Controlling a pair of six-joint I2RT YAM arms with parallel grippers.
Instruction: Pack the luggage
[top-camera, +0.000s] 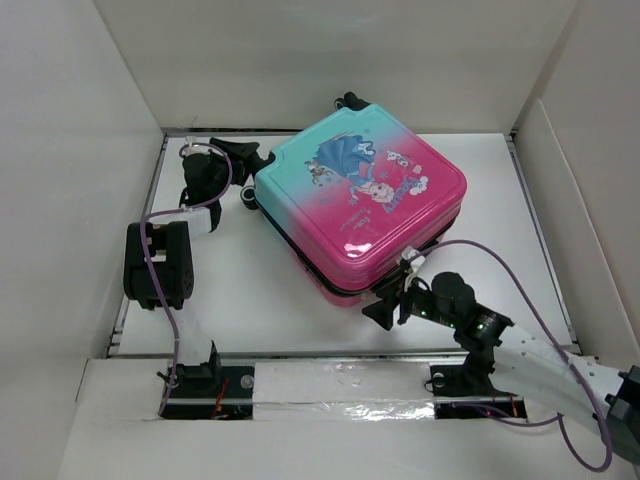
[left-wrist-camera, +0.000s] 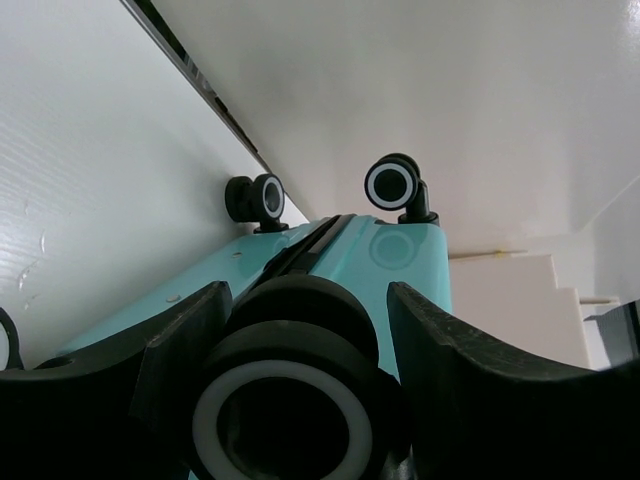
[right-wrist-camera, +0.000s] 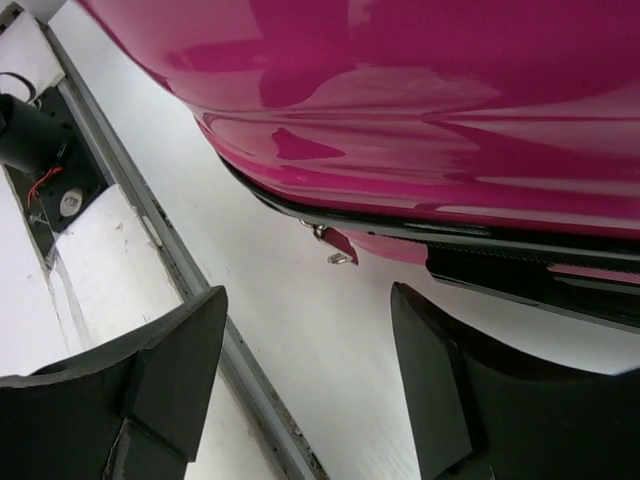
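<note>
The suitcase (top-camera: 360, 200) lies closed and flat on the worktop (top-camera: 250, 290), centre-rear. The left gripper (left-wrist-camera: 305, 300), spread wide, straddles a corner wheel (left-wrist-camera: 285, 420), apparently to steady that end. The right gripper (right-wrist-camera: 310, 300), also wide, faces the pink edge near the zip pull (right-wrist-camera: 335, 245), likely to open it.

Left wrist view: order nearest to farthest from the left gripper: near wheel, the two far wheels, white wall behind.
1. Near wheel, between the jaws of the left gripper.
2. Left far wheel and right far wheel, at the luggage's far end: too close to call.
3. White wall, behind them.
</note>
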